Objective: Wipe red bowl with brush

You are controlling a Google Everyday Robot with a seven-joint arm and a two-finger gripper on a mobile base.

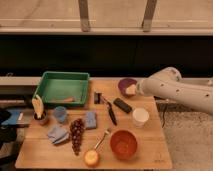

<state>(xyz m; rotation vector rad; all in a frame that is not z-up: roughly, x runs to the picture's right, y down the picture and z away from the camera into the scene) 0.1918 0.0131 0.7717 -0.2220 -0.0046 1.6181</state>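
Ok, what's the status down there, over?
Gripper at the purple bowl, jaws open, empty. Brush lying untouched, behind the red bowl. Black block close beside brush.

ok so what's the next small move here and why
Probably bring the pincer, now up by the purple bowl, across and down to the brush. The brush lies untouched mid-table beside the black block, and the red bowl can't be wiped without it.

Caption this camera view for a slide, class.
Gripper hovers by purple bowl; brush and red bowl lie untouched on table.
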